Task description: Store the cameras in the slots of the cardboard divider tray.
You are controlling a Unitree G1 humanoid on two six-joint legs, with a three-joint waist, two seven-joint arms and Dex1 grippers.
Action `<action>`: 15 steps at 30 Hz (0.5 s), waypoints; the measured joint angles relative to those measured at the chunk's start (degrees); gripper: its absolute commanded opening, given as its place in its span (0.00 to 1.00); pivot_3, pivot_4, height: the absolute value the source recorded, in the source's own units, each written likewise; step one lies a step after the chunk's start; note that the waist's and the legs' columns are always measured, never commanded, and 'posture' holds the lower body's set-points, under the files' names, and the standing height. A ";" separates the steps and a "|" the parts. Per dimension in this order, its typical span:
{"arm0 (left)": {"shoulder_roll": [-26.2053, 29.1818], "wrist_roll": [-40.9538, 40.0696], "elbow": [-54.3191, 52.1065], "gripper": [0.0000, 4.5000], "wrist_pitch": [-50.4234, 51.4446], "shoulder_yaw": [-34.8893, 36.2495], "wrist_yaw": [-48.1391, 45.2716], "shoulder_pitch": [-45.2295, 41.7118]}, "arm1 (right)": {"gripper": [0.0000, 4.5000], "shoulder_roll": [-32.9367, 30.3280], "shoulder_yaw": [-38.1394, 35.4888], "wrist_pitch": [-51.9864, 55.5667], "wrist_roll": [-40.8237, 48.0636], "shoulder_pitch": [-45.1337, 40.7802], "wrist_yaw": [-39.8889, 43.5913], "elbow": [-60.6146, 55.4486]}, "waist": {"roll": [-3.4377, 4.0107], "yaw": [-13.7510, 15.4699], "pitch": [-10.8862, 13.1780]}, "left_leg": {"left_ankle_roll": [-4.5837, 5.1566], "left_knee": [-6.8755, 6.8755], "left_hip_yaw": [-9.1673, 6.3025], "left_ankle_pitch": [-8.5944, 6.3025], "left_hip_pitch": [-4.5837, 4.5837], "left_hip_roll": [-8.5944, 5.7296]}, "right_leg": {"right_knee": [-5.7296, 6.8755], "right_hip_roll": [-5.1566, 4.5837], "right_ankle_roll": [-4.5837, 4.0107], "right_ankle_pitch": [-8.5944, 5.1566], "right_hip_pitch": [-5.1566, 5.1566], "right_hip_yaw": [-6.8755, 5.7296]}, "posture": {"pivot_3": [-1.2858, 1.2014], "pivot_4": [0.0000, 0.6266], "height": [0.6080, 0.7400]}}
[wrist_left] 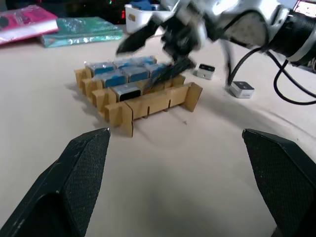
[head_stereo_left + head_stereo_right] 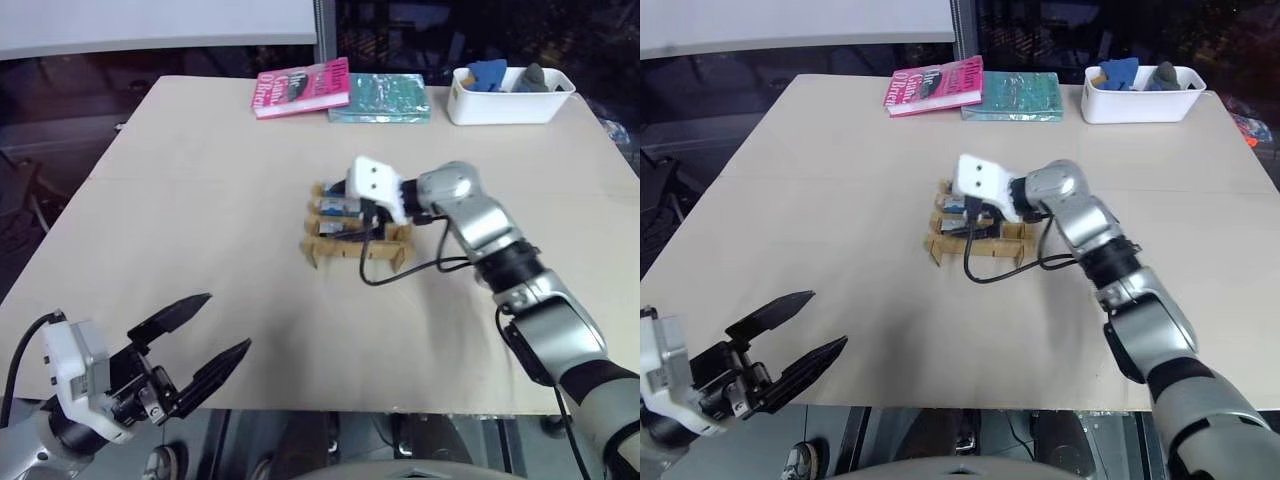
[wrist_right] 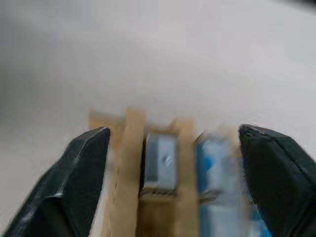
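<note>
The cardboard divider tray (image 2: 360, 250) stands mid-table with several cameras (image 1: 123, 75) in its slots, bluish-grey sides up; one greyer camera (image 1: 127, 91) sits in the row nearest my left hand. Two loose cameras (image 1: 205, 70) (image 1: 242, 89) lie on the table just beyond the tray. My right gripper (image 1: 133, 69) hovers directly over the tray, open, with nothing between its fingers; its own view looks down onto the slots (image 3: 160, 160). Near the table's front left corner my left gripper (image 2: 228, 321) is open and empty, well short of the tray.
At the back of the table lie a pink book (image 2: 300, 88) and a teal book (image 2: 380, 98). A white bin (image 2: 510, 100) holding blue and grey items stands at the back right. A black cable (image 2: 385, 272) loops from my right wrist beside the tray.
</note>
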 measured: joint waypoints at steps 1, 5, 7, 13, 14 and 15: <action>0.59 -0.03 0.06 1.00 0.18 -0.41 0.02 -1.25 | 0.89 -1.95 -1.73 4.18 2.23 1.66 0.07 -5.49 | 0.00 0.19 0.00 | 0.00 -0.01 -0.03 -0.01 0.00 0.00 | -0.01 -0.04 0.00 0.00 0.01 -0.04 | 0.52 0.24 1.00; 3.59 -0.04 0.19 1.00 1.78 -5.26 -0.01 -7.88 | 0.89 -10.86 -9.68 21.02 8.98 10.24 -2.32 -23.97 | 0.01 0.91 0.00 | -0.16 -0.06 -0.07 -0.11 0.00 -0.02 | -0.02 -0.13 -0.15 -0.07 0.02 -0.07 | 0.52 0.24 1.00; 5.30 -0.01 0.74 1.00 3.02 -9.26 0.02 -13.10 | 0.89 -16.60 -14.51 29.80 11.08 16.73 -5.16 -32.31 | 0.04 1.11 -0.01 | -0.23 -0.08 -0.07 -0.15 0.01 -0.02 | -0.03 -0.15 -0.19 -0.08 0.02 -0.06 | 0.52 0.24 1.00; 7.03 0.28 5.94 1.00 5.04 -17.09 -1.57 -23.64 | 0.89 -27.75 -24.90 42.09 11.62 34.21 -12.10 -44.59 | 0.15 0.90 0.00 | 0.02 -0.14 -0.03 0.00 0.02 -0.02 | -0.03 -0.13 -0.21 -0.09 0.01 -0.02 | 0.52 0.24 1.00; 7.10 0.35 7.22 1.00 5.38 -18.25 -2.14 -25.57 | 0.89 -29.16 -25.96 42.97 11.34 37.87 -13.40 -45.76 | 0.15 0.96 0.00 | 0.02 -0.14 -0.03 0.00 0.03 -0.02 | -0.02 -0.10 -0.20 -0.08 0.01 -0.02 | 0.52 0.24 1.00; 7.20 0.49 8.11 1.00 5.59 -19.01 -2.51 -26.79 | 0.89 -29.52 -26.49 43.65 11.26 39.70 -14.31 -46.20 | 0.15 0.81 0.00 | 0.02 -0.13 0.00 0.00 0.04 -0.01 | -0.02 -0.07 -0.20 -0.08 0.02 0.03 | 0.52 0.24 1.00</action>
